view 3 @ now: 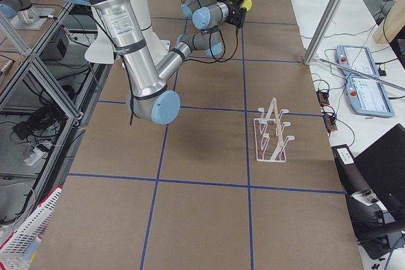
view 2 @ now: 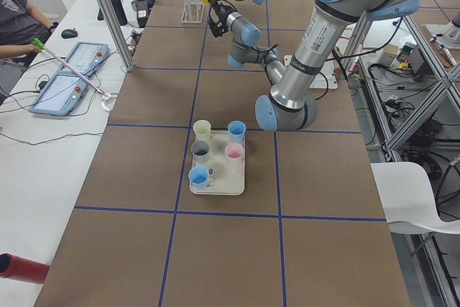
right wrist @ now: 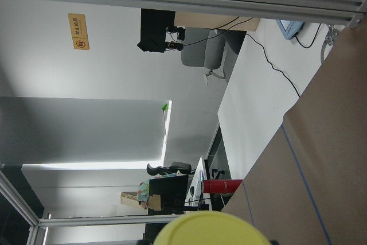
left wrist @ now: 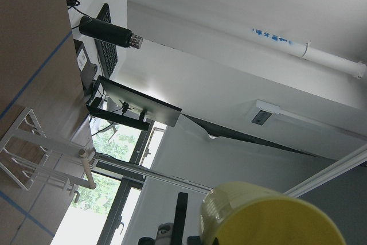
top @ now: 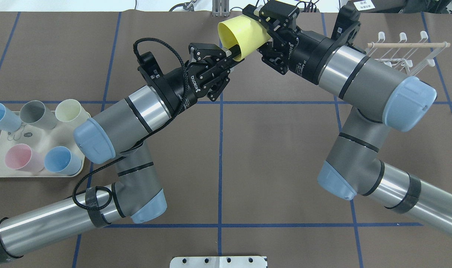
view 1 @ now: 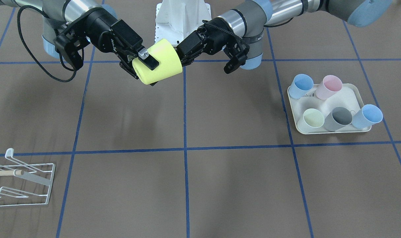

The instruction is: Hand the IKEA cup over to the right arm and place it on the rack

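The right gripper (view 1: 147, 71) has its jaws closed across the closed end of the yellow cup (view 1: 165, 58), with one finger (view 1: 150, 62) lying flat along the cup's side; the left gripper (top: 231, 56) has its jaws pinched on the wall at the open end, one finger reaching into the mouth. Both have hold of the cup at once; it lies on its side between them, mouth toward the left arm, in the air above the middle of the tabletop (view 1: 220, 185). The rack (top: 404, 45) stands upright well apart from the cup, near the tabletop's edge opposite the robot, in the robot's right half; a cream tray (view 1: 347, 99) sits in the left half, between the two long edges, with five other cups (view 1: 339, 118) on it: two blue, one pink, one pale yellow, one grey.
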Controlling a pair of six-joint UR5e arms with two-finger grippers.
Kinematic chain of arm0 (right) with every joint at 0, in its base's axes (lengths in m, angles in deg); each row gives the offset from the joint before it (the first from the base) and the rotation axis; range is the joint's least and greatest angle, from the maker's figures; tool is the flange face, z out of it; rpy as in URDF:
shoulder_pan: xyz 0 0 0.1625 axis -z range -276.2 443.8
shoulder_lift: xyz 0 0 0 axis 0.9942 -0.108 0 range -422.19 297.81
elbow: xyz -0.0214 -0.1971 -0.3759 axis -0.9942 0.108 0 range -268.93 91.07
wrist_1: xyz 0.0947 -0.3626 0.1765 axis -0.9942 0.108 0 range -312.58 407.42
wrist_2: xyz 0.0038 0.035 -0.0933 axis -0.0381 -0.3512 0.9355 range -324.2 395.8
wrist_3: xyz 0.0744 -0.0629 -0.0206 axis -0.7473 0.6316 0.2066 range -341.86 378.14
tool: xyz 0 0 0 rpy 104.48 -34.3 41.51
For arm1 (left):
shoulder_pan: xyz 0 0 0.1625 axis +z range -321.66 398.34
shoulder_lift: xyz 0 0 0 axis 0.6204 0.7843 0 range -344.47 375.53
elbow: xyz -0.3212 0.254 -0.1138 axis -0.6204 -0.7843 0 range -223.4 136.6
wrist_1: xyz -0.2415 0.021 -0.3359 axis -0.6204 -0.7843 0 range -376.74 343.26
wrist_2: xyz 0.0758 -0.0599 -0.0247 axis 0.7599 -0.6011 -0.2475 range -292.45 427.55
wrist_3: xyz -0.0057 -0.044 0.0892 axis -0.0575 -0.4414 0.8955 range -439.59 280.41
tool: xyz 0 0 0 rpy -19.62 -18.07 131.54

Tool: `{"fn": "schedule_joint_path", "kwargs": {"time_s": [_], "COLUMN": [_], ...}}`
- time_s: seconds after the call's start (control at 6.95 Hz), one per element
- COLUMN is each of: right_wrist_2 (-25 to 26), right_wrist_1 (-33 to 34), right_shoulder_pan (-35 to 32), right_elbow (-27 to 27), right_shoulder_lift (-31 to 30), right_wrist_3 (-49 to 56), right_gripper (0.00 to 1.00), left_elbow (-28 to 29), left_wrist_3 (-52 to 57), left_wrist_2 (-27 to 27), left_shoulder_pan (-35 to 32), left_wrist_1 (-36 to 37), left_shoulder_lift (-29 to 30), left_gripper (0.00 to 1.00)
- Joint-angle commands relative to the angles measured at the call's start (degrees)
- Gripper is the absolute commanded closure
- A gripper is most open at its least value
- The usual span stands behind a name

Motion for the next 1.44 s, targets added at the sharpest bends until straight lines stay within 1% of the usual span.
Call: {"fn": "schedule_joint_path", "kwargs": {"time_s": [0.0, 0.29, 0.58, 0.86, 1.01, 1.15, 1.3], "right_wrist_2": [-0.10, -0.10, -0.19, -0.27, -0.45, -0.62, -0.63], "right_wrist_1": [-0.36, -0.54, -0.19, 0.86, 3.74, 7.33, 11.55], "right_shoulder_pan": [0.09, -0.26, -2.63, -5.43, -7.63, -9.21, -9.32], "right_elbow": [0.04, -0.31, -0.40, 0.74, 0.83, 0.83, 0.92], "right_shoulder_lift": [-0.16, -0.25, -0.33, -0.60, -0.60, -0.60, -0.77], "right_wrist_3": [1.24, 1.24, 2.02, 8.58, 11.23, 15.35, 21.13], "right_gripper": [0.94, 0.93, 0.91, 0.91, 0.91, 0.91, 0.91], "left_elbow": [-0.05, -0.05, -0.05, -0.05, 0.21, 0.13, -0.05], "left_wrist_3": [0.35, 0.35, 0.53, 0.61, 3.14, 9.78, 15.50], "left_wrist_2": [-0.04, -0.04, -0.21, -0.39, -0.30, -0.30, -0.21], "left_shoulder_pan": [-0.11, -0.19, -0.54, -0.89, -0.98, -0.98, -1.07], "left_wrist_1": [-0.30, -0.39, -0.39, 0.04, 0.48, 0.84, 2.23], "left_shoulder_lift": [-0.26, -0.34, -0.43, -0.78, -1.13, -2.01, -2.02], "left_gripper": [0.00, 0.00, 0.00, 0.00, 0.00, 0.00, 0.00]}}
